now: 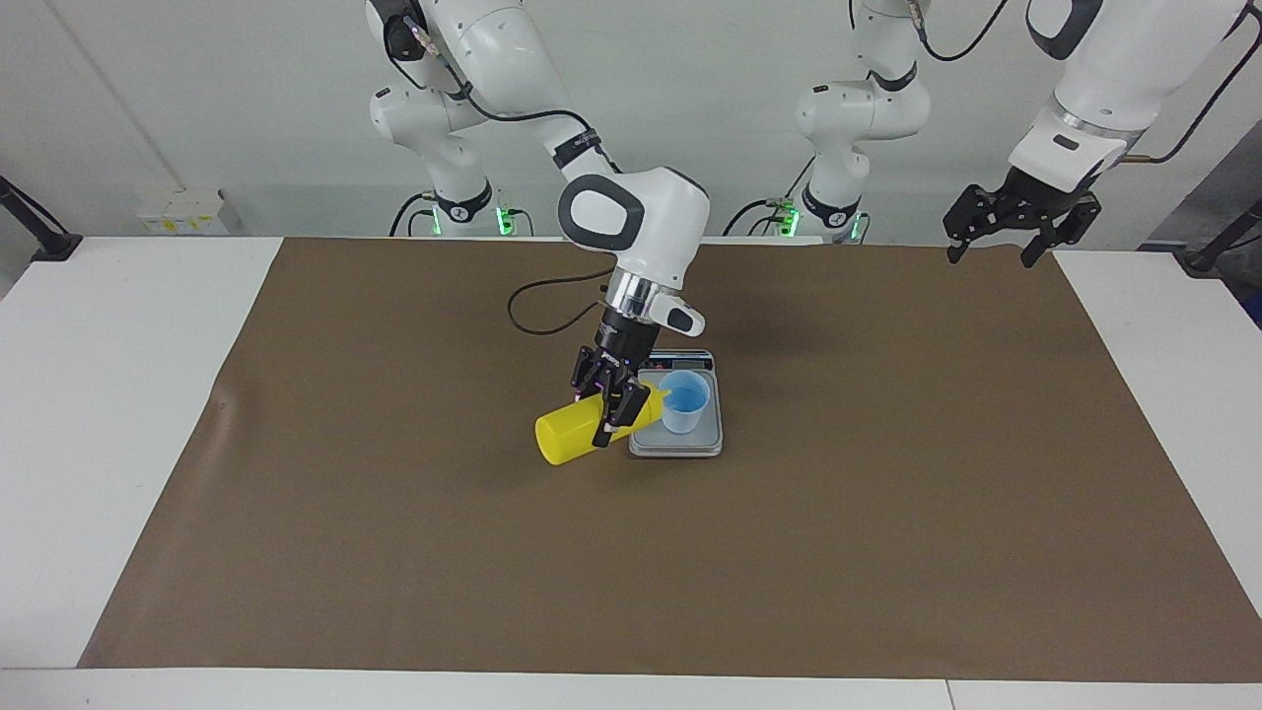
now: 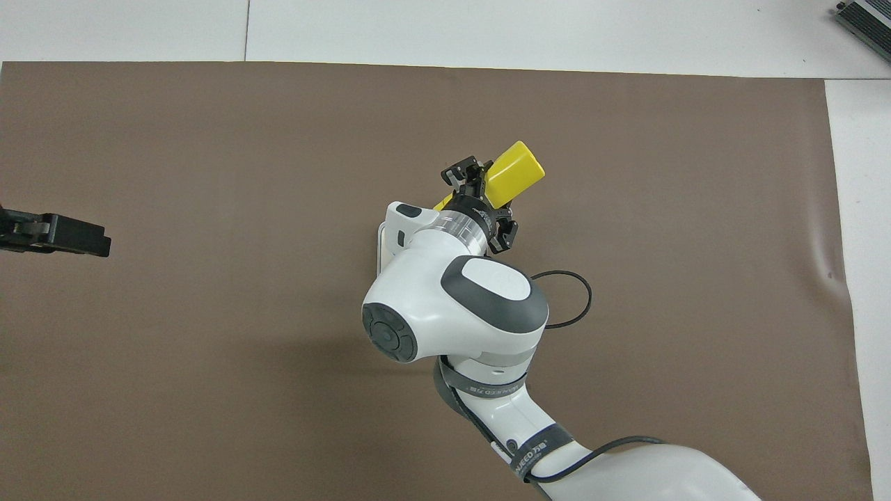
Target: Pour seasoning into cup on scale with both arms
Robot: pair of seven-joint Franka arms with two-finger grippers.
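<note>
Pouring from the seasoning bottle (image 1: 577, 429), clamped near-horizontal in the right gripper (image 1: 609, 399), nozzle at the rim of the cup (image 1: 686, 399)

Brown mat (image 1: 394, 513) covers most of the table; the scale (image 1: 705, 439) sits mid-table under the cup, its display strip toward the robots. Left gripper (image 1: 991, 251) waits with fingers apart above the mat's edge at its own end, well apart. Risk, as I judge it: the nozzle could nudge the light cup off the plate, or spill short onto the scale. Nothing else crowds the pour
</note>
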